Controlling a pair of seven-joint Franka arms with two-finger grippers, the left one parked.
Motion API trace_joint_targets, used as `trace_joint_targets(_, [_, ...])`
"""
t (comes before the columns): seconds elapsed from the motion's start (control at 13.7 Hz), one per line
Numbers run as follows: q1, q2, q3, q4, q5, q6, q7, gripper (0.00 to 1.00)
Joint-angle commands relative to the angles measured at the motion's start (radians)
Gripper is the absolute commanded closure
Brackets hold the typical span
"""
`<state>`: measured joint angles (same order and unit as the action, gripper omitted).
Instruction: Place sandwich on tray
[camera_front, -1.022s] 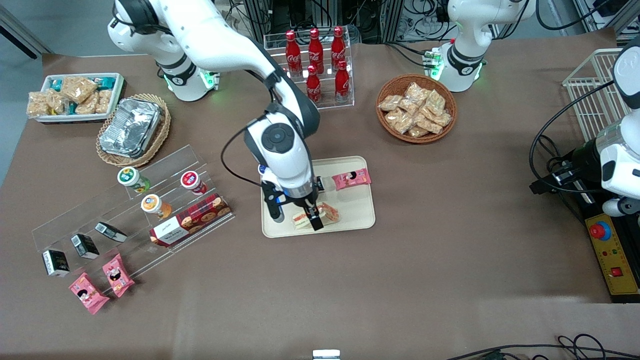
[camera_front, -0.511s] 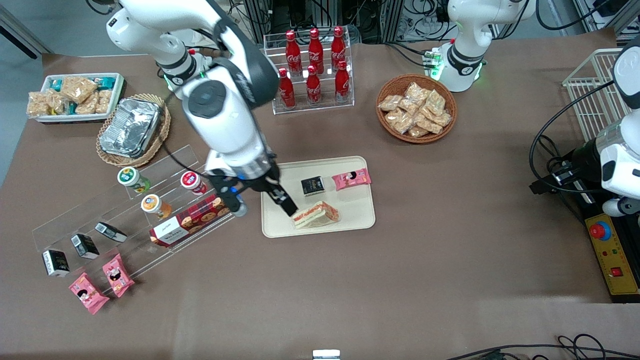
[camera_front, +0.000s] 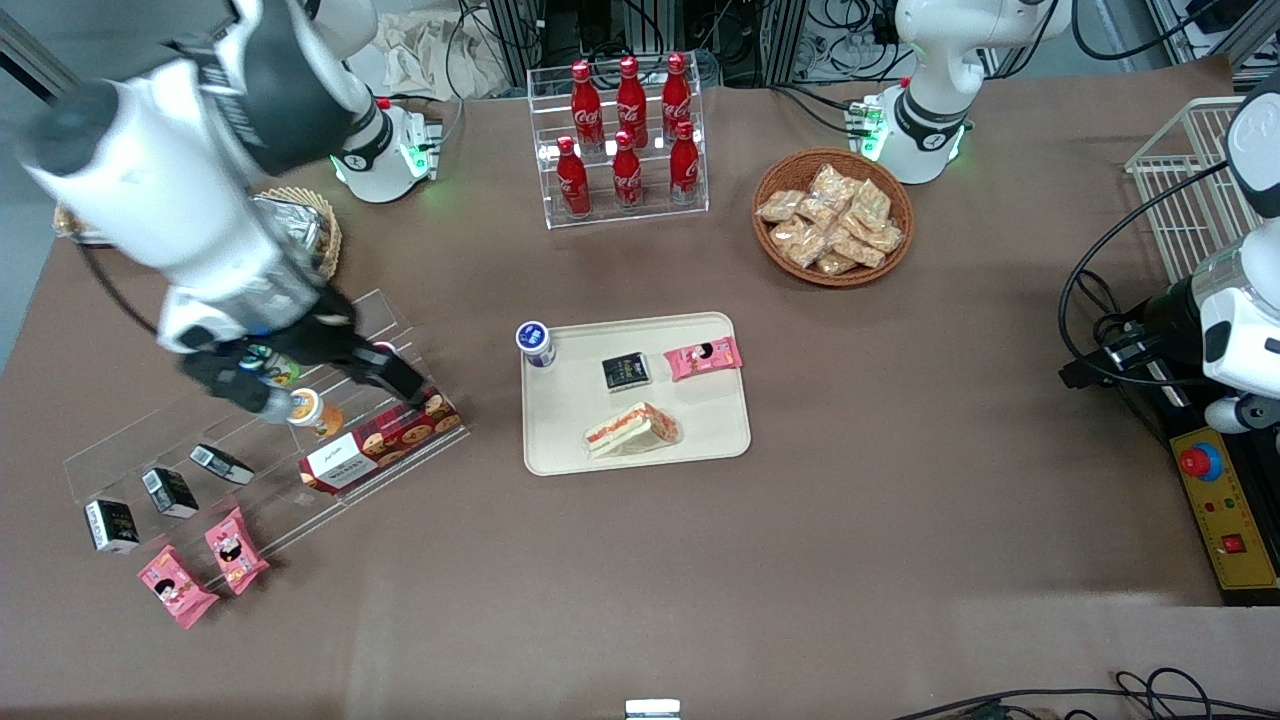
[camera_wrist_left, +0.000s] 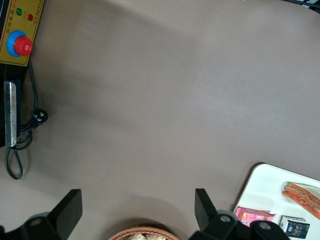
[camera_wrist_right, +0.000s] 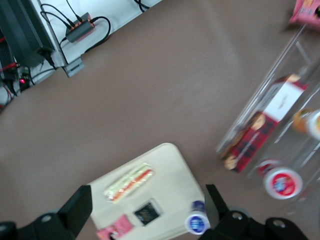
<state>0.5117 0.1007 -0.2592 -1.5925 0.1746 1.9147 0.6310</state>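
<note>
We read the scene from the worktop's near edge toward its far edge.

1. Near band: the worktop (camera_front: 640, 580) is bare brown across its middle. Toward the working arm's end, two pink snack packets (camera_front: 205, 567) lie just nearer the camera than the clear stepped rack (camera_front: 250, 420).

2. Middle band: the sandwich (camera_front: 632, 430) lies flat on the tray (camera_front: 570, 440), inside the low rim and close to the tray's near edge. It touches neither of the two items farther in, a small black packet (camera_front: 626, 371) and a pink packet (camera_front: 704, 357). A blue-capped cup (camera_front: 535, 343) stands at the tray's far corner on the working arm's side; we cannot tell whether it is on the rim or just off it.

3. Hand: the hand (camera_front: 310, 385) hangs above the stepped rack, well apart from the tray. Its fingers (camera_wrist_right: 80, 205) stand spread apart with nothing between them.

4. Task status: we judge the placement complete, since the sandwich is released and resting on the tray. Only parking the arm appears to remain.

5. Far band: a basket of snacks (camera_front: 832, 215) and a rack of red bottles (camera_front: 625, 130) stand near the far edge.

6. Clearance: open worktop surrounds the tray on its near side and toward the parked arm's end. The hand hangs high over the rack's cups (camera_front: 310, 410) and the biscuit box (camera_front: 385, 440), so we see no need for lifting before any sideways travel.
</note>
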Motion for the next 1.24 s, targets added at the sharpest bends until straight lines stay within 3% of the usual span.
trace_joint_targets(0.0, [-0.106, -0.070, 0.018, -0.063, -0.079, -0.042, -0.268, 0.00])
trace_joint_targets(0.15, [-0.154, -0.073, 0.018, -0.052, -0.144, -0.054, -0.391, 0.00])
trace_joint_targets(0.36, [-0.237, -0.073, 0.023, -0.021, -0.145, -0.072, -0.442, 0.00])
trace_joint_targets(0.66, [-0.447, -0.068, 0.170, -0.021, -0.230, -0.085, -0.613, 0.00])
trace_joint_targets(1.17, [-0.463, -0.104, 0.186, -0.018, -0.195, -0.175, -0.593, 0.00])
